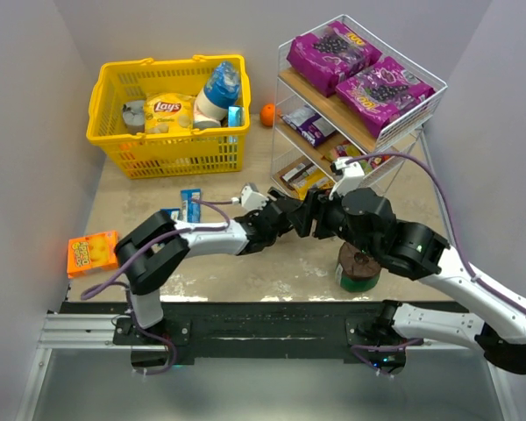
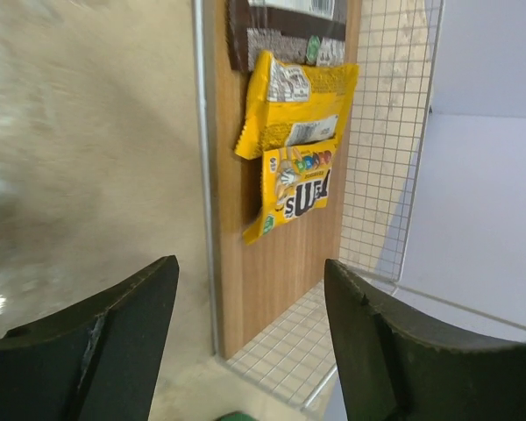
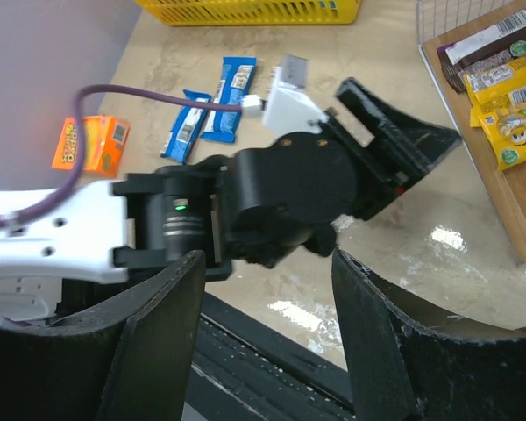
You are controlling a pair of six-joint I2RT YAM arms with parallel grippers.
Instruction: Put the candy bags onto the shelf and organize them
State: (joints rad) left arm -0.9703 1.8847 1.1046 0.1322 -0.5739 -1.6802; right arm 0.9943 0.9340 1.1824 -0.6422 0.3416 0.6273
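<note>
Candy bags (image 2: 294,123) on shelf (image 2: 267,298); left end effector (image 2: 250,267), right end effector (image 3: 267,263) both spread.

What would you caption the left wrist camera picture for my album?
Open jaws frame the shelf, two yellow candy bags and a brown one on its wooden tier.

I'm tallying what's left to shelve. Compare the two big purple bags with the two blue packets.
Place: the purple bags lie on the top tier of the shelf; the blue packets lie on the table, on the near side of the yellow basket.
Size: the purple bags are much larger and wide; the blue packets are small and narrow.
Shared: each pair lies side by side.
</note>
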